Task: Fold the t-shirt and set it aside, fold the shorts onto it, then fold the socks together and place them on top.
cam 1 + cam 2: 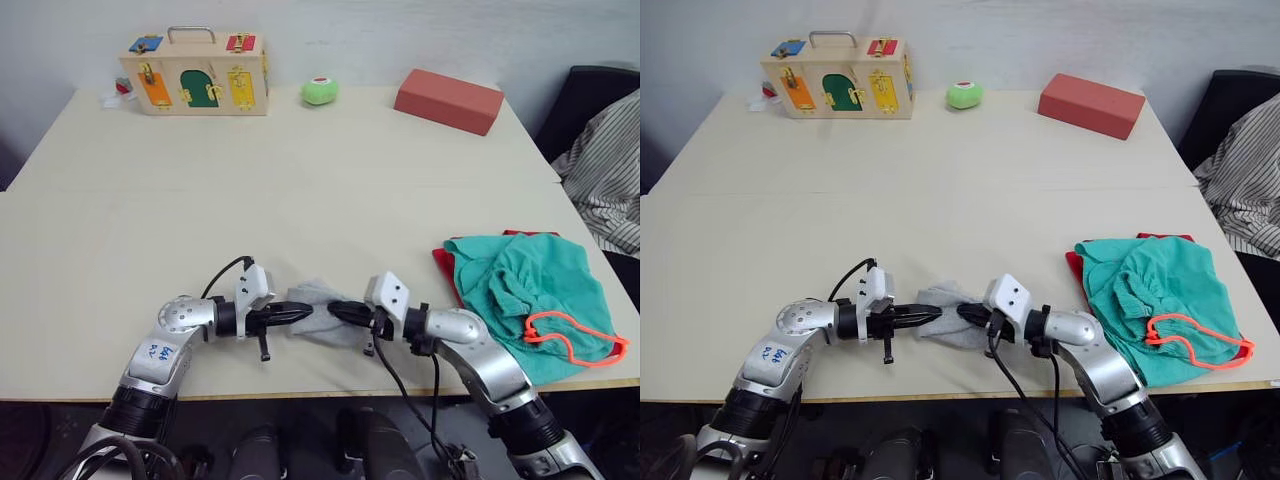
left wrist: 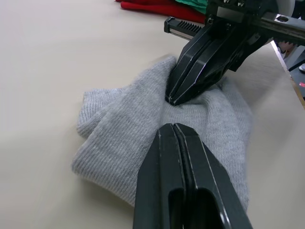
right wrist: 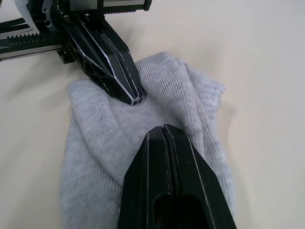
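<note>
The left gripper (image 1: 305, 313) lies low over the table (image 1: 300, 200), its jaws pressed together with no gap, tips resting on the left part of the socks (image 1: 318, 312). The grey socks sit bunched between the two grippers' tips. The right gripper (image 1: 335, 311) faces the left one, jaws likewise closed flat, tips on the socks' right part. Well to the right of both sets of jaws, the shorts (image 1: 530, 295) lie crumpled over the t-shirt (image 1: 442, 262), drawstring (image 1: 570, 335) looping outward.
</note>
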`<control>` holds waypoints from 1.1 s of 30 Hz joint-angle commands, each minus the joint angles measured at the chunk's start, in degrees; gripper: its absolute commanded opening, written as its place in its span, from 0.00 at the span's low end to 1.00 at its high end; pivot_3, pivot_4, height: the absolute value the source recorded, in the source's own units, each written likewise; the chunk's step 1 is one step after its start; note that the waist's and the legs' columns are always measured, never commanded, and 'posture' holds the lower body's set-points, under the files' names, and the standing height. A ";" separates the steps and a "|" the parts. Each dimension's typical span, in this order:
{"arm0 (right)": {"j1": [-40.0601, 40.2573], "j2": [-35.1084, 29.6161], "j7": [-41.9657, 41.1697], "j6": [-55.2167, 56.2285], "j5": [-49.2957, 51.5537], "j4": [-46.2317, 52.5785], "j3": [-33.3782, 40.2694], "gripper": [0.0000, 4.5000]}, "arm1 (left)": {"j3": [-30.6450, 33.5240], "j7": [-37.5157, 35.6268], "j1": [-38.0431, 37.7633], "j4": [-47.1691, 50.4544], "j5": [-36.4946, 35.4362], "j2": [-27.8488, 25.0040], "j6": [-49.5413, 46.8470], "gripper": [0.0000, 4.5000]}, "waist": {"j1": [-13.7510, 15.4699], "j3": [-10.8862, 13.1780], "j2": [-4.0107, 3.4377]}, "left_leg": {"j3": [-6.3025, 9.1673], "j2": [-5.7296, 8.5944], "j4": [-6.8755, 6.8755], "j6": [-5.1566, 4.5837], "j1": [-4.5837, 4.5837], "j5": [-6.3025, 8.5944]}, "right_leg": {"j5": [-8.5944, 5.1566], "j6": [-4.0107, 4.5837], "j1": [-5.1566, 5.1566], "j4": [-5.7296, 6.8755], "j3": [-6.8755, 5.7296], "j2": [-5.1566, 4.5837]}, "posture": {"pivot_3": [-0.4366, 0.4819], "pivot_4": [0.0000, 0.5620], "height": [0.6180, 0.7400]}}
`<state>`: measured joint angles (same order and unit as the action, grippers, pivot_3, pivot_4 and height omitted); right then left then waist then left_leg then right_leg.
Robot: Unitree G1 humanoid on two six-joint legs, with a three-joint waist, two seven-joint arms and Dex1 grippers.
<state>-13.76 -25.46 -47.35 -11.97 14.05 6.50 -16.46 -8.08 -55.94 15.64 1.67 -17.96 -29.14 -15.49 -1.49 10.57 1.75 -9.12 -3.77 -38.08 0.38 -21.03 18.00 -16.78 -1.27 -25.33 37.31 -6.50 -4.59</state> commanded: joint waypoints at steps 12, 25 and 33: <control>-0.90 -6.33 7.11 -41.05 34.79 13.14 21.45 0.36 | 0.98 -1.99 1.36 -2.61 0.40 0.62 7.01 0.00 | 0.10 0.02 -0.03 | 0.08 0.00 0.00 -0.02 -0.06 -0.01 | 0.01 0.01 -0.04 0.03 -0.02 -0.06 | 0.48 0.27 1.00; -3.50 3.16 38.83 -78.42 66.58 3.64 32.66 0.99 | 2.08 -3.47 1.94 -2.13 0.45 -1.60 6.16 0.00 | -0.31 0.03 -0.07 | 0.14 -0.06 0.06 -0.29 -0.13 0.14 | 0.00 0.04 -0.07 0.00 -0.05 0.03 | 0.48 0.27 1.00; -10.54 13.41 48.11 -74.94 65.18 -3.79 28.38 0.99 | 1.57 -3.41 1.65 -5.64 1.46 -0.87 8.63 0.00 | -0.29 0.02 -0.08 | 0.10 -0.07 0.08 -0.25 -0.14 0.10 | 0.00 0.03 -0.10 0.02 -0.03 0.04 | 0.48 0.27 1.00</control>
<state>-23.75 -13.40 -0.59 -88.09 80.10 4.04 13.37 -6.71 -59.30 17.38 -3.36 -17.11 -30.16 -8.05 -1.78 10.59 1.67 -9.02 -3.84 -38.00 0.13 -21.18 18.10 -16.78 -1.24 -25.43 37.33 -6.52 -4.55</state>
